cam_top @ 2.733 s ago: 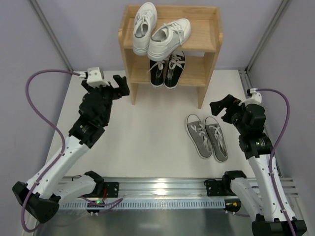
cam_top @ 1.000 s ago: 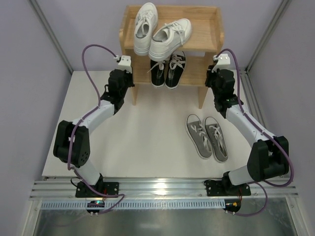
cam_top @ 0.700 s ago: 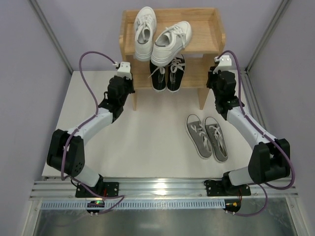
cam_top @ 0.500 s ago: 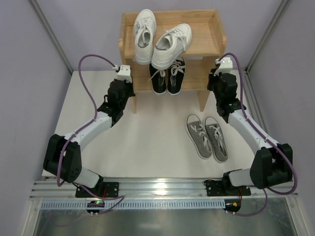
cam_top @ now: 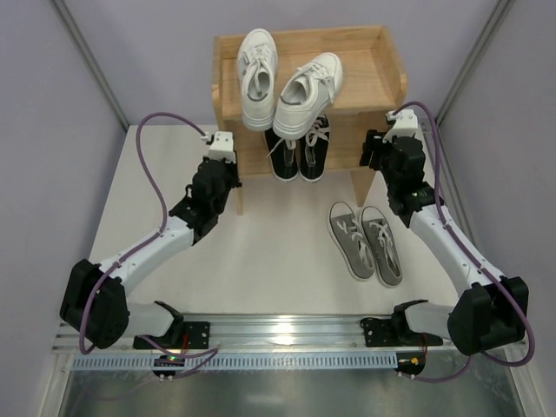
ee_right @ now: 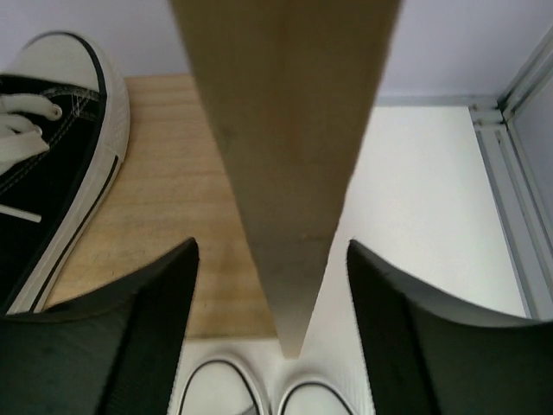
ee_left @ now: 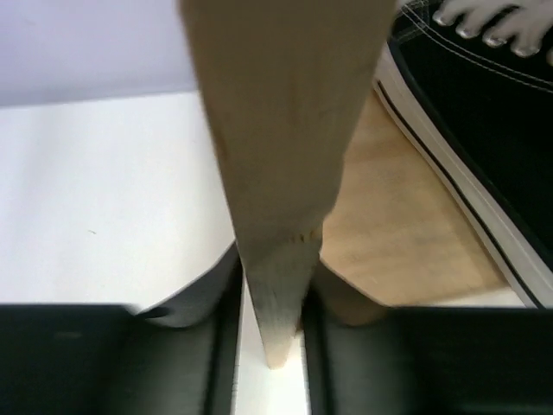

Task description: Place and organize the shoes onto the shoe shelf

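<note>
Left end effector (ee_left: 272, 290) is clenched on the front edge of the left side panel (ee_left: 285, 130) of the shoe shelf (cam_top: 365, 69), and I read both fingers as pressed to the wood. Right end effector (ee_right: 270, 320) is released, its fingers spread either side of the right side panel (ee_right: 285, 138) with a gap on each side. White sneakers (cam_top: 282, 82) sit on the top tier, black sneakers (cam_top: 298, 156) on the lower tier between the two end effectors, and grey sneakers (cam_top: 367, 239) lie on the worktop (cam_top: 261, 252) just in front of the shelf's right side.
</note>
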{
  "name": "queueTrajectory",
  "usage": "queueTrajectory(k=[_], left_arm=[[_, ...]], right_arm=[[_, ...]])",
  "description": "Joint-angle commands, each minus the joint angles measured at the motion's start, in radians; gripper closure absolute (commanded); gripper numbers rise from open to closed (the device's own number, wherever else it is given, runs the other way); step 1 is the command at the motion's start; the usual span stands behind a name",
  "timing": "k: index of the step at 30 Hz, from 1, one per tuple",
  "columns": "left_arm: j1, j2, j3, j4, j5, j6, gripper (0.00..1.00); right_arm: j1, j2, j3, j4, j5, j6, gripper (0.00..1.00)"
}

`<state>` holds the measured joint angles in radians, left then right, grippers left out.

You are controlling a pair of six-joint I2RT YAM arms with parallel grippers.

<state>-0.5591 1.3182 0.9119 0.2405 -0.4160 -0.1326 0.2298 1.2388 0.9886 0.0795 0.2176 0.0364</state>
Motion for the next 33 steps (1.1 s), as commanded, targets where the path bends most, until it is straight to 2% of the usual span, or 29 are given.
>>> queueTrajectory(k=[1, 3, 4, 6, 7, 10, 14, 17, 19, 20, 21, 23, 27, 30, 31, 33], left_arm=[[-0.032, -0.080, 0.047, -0.108, 0.140, -0.084, 0.68], [-0.033, -0.120, 0.056, -0.168, 0.167, -0.107, 0.56], [-0.035, -0.141, 0.055, -0.176, 0.172, -0.113, 0.39], [-0.035, -0.178, 0.044, -0.193, 0.178, -0.124, 0.18], [-0.035, -0.218, 0.044, -0.202, 0.180, -0.137, 0.01], [-0.036, -0.292, 0.042, -0.237, 0.178, -0.163, 0.00], [-0.038, -0.408, 0.044, -0.370, 0.207, -0.220, 0.00], [-0.039, -0.515, 0.030, -0.449, 0.246, -0.271, 0.00], [-0.039, -0.569, 0.019, -0.480, 0.258, -0.292, 0.01], [-0.039, -0.617, 0.018, -0.504, 0.272, -0.306, 0.00], [-0.039, -0.635, 0.018, -0.517, 0.273, -0.312, 0.00], [-0.039, -0.669, 0.030, -0.555, 0.273, -0.326, 0.00], [-0.039, -0.721, 0.062, -0.615, 0.276, -0.335, 0.00], [-0.039, -0.729, 0.084, -0.648, 0.279, -0.332, 0.00], [-0.039, -0.729, 0.090, -0.659, 0.281, -0.332, 0.00], [-0.039, -0.735, 0.102, -0.667, 0.281, -0.334, 0.00]], right_arm=[[0.008, 0.017, 0.131, -0.139, -0.044, 0.060, 0.26], [0.011, 0.008, 0.142, -0.193, -0.061, 0.089, 0.21], [0.014, -0.004, 0.128, -0.199, -0.061, 0.102, 0.19], [0.017, -0.053, 0.105, -0.211, -0.060, 0.118, 0.18], [0.019, -0.073, 0.084, -0.216, -0.054, 0.143, 0.17], [0.026, -0.143, 0.059, -0.263, -0.035, 0.190, 0.16], [0.037, -0.231, 0.055, -0.378, -0.056, 0.270, 0.16], [0.039, -0.355, 0.029, -0.423, -0.203, 0.368, 0.16], [0.040, -0.470, -0.011, -0.341, -0.431, 0.463, 0.16], [0.040, -0.501, -0.028, -0.281, -0.496, 0.585, 0.16], [0.049, -0.528, -0.039, -0.177, -0.530, 0.643, 0.04], [0.065, -0.559, -0.030, -0.114, -0.544, 0.748, 0.04], [0.120, -0.506, 0.088, -0.133, -0.520, 0.829, 0.04], [0.160, -0.410, 0.204, -0.194, -0.450, 0.775, 0.04], [0.170, -0.379, 0.296, -0.223, -0.425, 0.751, 0.05], [0.189, -0.278, 0.392, -0.294, -0.359, 0.702, 0.23]])
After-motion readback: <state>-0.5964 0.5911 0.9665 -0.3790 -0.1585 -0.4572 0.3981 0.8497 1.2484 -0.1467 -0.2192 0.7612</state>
